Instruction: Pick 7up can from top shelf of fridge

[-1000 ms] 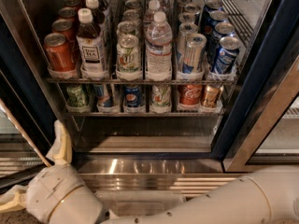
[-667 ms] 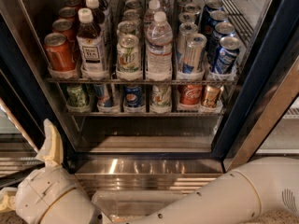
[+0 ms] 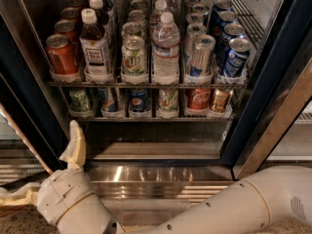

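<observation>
The 7up can (image 3: pixel 134 57), a short silver-white aluminium cylinder with green lettering and a shiny lid, stands at the front of the top shelf (image 3: pixel 146 85). This is a metal wire rack with clear plastic cups along its edge, inside the dark-framed glass-door fridge (image 3: pixel 253 106). The can is upright, its long axis vertical, lid up and label facing out.

Far left in the front row stands an orange-red can (image 3: pixel 62 55). Next comes a brown bottle with a white cap (image 3: pixel 96 48), whose label reads "TEA". The 7up can follows, and just beside it stands a ribbed clear plastic water bottle (image 3: pixel 165 48). Then come tall slim silver-and-blue cans (image 3: pixel 201 55) and, tilted at far right, dark blue cans (image 3: pixel 236 57).

On the lower rack, a blue Pepsi can (image 3: pixel 139 101) and a red can (image 3: pixel 199 99) stand out.

The white, cream-tipped gripper (image 3: pixel 40 165) hangs low at the left, below both racks and well apart from the can. Its fingers (image 3: pixel 75 145) are spread wide, gripping nothing.
</observation>
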Robot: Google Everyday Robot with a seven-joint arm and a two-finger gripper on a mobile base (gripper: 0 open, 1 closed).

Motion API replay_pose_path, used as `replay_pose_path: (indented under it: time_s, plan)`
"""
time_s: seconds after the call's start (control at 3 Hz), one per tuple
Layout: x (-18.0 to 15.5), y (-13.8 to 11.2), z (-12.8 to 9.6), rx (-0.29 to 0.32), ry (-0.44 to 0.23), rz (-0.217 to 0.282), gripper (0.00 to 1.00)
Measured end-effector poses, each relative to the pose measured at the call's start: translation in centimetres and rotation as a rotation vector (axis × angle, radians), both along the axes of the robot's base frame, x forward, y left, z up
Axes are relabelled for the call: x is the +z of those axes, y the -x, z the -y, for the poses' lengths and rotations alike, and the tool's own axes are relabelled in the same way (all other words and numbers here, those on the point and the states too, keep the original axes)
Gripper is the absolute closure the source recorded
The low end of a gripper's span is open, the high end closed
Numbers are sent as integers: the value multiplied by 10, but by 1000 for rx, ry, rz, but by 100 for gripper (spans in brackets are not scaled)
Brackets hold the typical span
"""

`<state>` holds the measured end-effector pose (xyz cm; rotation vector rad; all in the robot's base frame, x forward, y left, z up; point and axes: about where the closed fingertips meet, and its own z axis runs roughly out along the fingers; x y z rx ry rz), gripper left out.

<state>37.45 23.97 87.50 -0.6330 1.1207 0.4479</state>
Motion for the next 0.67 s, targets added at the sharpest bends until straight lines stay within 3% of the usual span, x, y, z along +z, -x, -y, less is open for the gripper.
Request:
replay_pose_path:
  time_s: [0.33,0.67]
  plan:
    - [20,-39,50,-193,2,53,0]
    - [20,-45,67,-231,3,54,0]
